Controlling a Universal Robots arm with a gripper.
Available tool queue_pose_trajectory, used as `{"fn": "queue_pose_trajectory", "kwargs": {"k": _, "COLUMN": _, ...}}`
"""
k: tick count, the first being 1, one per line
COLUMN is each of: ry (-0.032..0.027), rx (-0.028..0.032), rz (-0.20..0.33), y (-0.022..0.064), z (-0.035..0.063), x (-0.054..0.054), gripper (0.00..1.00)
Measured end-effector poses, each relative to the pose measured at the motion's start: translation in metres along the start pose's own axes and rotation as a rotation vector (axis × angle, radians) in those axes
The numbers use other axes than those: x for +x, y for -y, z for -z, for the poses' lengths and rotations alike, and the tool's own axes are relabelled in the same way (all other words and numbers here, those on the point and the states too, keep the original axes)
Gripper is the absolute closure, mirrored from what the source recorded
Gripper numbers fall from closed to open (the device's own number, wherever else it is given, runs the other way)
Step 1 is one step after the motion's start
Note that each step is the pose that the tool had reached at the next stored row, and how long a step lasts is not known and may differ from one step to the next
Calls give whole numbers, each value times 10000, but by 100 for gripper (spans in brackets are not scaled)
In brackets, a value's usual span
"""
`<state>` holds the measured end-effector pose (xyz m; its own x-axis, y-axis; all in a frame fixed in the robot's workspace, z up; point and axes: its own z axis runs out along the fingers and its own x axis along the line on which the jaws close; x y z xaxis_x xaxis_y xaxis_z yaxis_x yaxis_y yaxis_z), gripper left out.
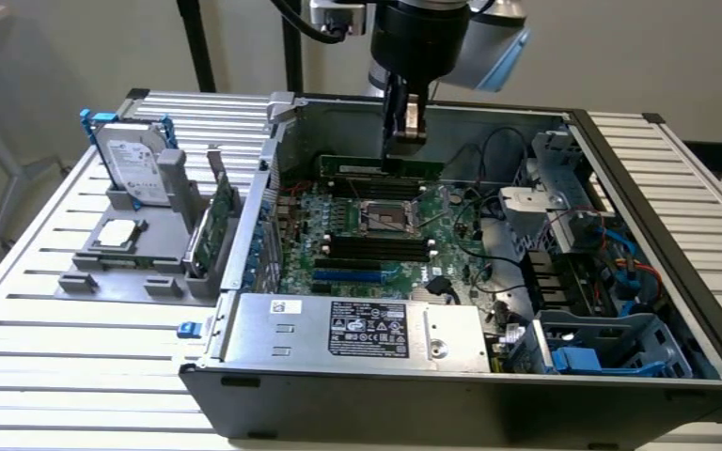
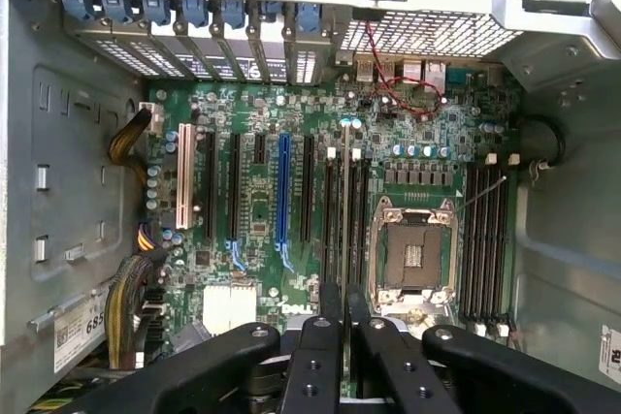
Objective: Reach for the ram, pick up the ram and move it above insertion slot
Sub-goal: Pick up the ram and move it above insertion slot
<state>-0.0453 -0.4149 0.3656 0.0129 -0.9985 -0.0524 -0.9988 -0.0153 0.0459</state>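
The ram is a long green stick hanging level inside the open computer case, above the motherboard. My gripper comes down from above and is shut on the ram's top edge a little off its middle. In the wrist view the ram shows edge-on as a thin line running out from between the black fingers. There it lies along the black memory slots beside the empty CPU socket. The ram is clear of the board, not seated in a slot.
A grey holder at the exterior view's left carries a silver hard drive and a taller green expansion card. The power supply fills the case's near side. Cables and drive bays crowd the exterior view's right.
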Motion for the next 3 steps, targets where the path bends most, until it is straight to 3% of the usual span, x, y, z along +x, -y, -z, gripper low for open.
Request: {"fn": "queue_pose_trajectory", "kwargs": {"k": 3, "ry": 0, "rx": 0, "rz": 0, "y": 0, "z": 0, "x": 0, "gripper": 87}}
